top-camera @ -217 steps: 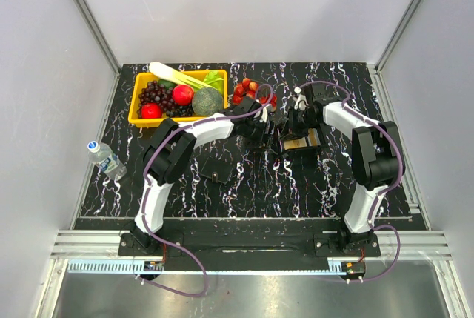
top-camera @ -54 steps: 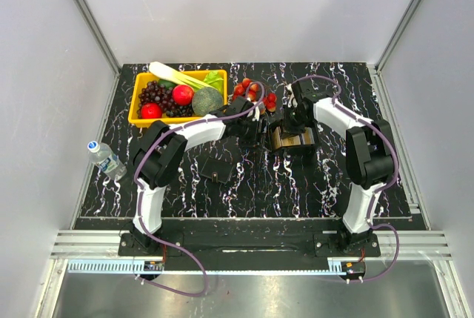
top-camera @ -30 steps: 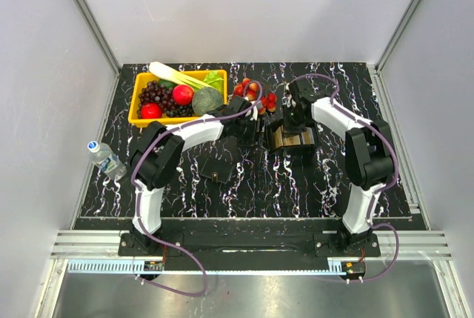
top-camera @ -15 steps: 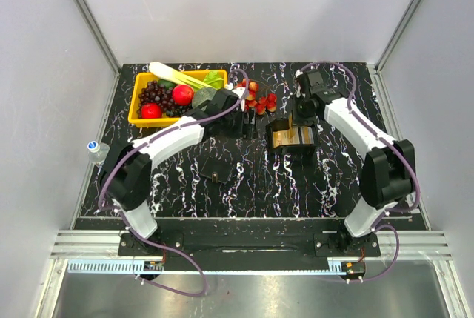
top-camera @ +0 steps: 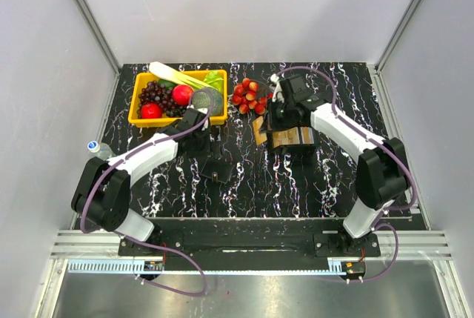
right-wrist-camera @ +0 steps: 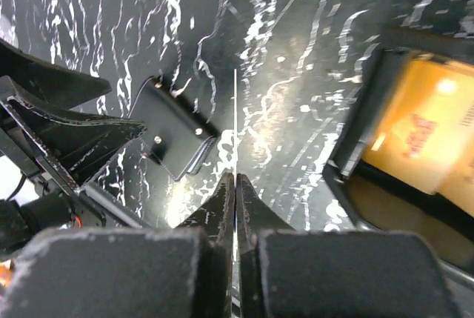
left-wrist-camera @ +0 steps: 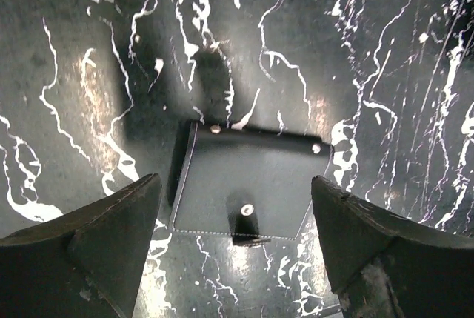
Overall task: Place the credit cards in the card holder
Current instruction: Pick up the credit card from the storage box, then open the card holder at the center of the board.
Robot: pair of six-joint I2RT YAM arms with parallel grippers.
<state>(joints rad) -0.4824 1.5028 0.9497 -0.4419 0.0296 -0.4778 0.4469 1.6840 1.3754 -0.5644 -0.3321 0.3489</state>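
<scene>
Lying flat and folded shut on the black, white-veined table (top-camera: 311, 184), the card holder (left-wrist-camera: 248, 192) shows only its black outside. It is a plain rectangle with pale stitching along one side, two silver studs on one long edge and a third by a small tab on the opposite edge. It sits left of centre, apart from the black tray (right-wrist-camera: 359, 133). The left gripper (left-wrist-camera: 235, 184) hangs directly over it with fingers spread wide, touching nothing.

The right gripper (right-wrist-camera: 235, 179) is pinched closed on one credit card (top-camera: 259, 131) — tan from above, a mere hairline seen edge-on from its own wrist — held just beside the tray's left edge. More credit cards (right-wrist-camera: 422, 129) lie inside the tray, glossy orange-gold. The top one carries a reddish print — too blurred to read.
</scene>
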